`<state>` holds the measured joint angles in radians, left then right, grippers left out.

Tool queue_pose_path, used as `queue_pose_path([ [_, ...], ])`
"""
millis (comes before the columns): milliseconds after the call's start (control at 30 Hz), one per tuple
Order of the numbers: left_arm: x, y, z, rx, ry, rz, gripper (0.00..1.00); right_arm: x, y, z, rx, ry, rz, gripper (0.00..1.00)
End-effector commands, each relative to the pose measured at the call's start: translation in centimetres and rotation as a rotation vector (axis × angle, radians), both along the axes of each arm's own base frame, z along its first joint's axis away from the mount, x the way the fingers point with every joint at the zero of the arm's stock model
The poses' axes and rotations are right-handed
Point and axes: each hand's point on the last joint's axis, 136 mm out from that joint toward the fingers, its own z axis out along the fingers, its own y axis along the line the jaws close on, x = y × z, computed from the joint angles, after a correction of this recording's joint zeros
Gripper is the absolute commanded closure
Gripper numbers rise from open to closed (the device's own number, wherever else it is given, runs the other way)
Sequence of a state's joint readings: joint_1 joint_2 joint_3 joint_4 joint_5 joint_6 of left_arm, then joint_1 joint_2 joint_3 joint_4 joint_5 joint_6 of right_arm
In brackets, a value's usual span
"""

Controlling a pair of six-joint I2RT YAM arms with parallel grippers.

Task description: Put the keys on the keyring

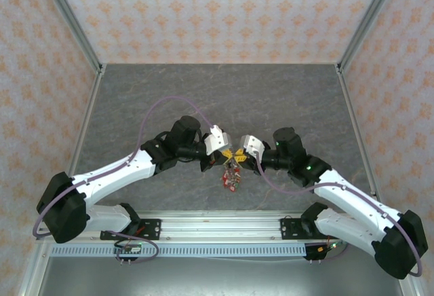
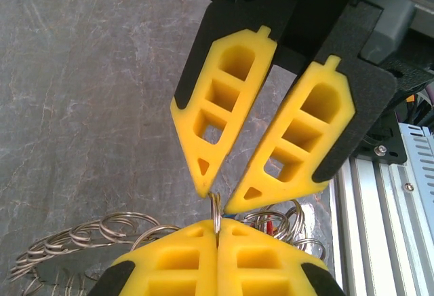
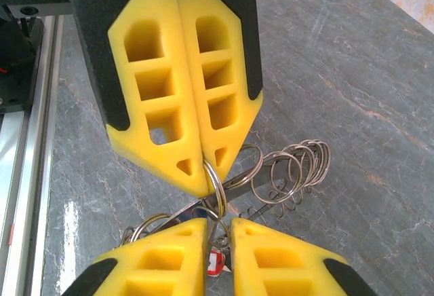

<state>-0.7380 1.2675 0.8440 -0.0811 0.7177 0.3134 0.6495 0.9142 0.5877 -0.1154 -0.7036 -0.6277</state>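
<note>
**Two-gripper hold.** The thin grey metal keyring stands edge-on and upright, pinched between the closed yellow fingers of the left gripper. Opposite, the right gripper has its two fingers apart, one on either side of the keyring. Tiny red-tagged keys hang clustered beneath the keyring; their number cannot be told. Small wire loops lie beside it.
</note>
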Motion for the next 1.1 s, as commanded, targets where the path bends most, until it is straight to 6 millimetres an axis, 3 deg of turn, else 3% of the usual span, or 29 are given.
queue_pose_path([
  [0, 0.0, -0.7, 3.3, -0.094, -0.078, -0.021, 1.00, 0.1, 0.6, 0.8, 0.011, -0.020, 0.025, 0.90],
  [333, 0.1, -0.8, 3.3, -0.114, -0.074, -0.014, 1.00, 0.1, 1.1, -0.5, 0.039, 0.026, 0.031, 0.96],
  [533, 0.2, -0.9, 3.1, -0.105, -0.068, -0.015, 1.00, 0.5, 1.3, -0.2, 0.071, 0.029, 0.012, 1.00],
  [800, 0.5, -0.2, 1.1, -0.008, -0.058, 0.008, 1.00, 0.4, 0.7, 0.7, 0.048, 0.018, -0.006, 1.00],
  [1067, 0.9, -0.1, 0.9, 0.012, -0.058, 0.020, 1.00, 0.3, 0.8, 1.4, 0.058, 0.016, -0.002, 1.00],
])
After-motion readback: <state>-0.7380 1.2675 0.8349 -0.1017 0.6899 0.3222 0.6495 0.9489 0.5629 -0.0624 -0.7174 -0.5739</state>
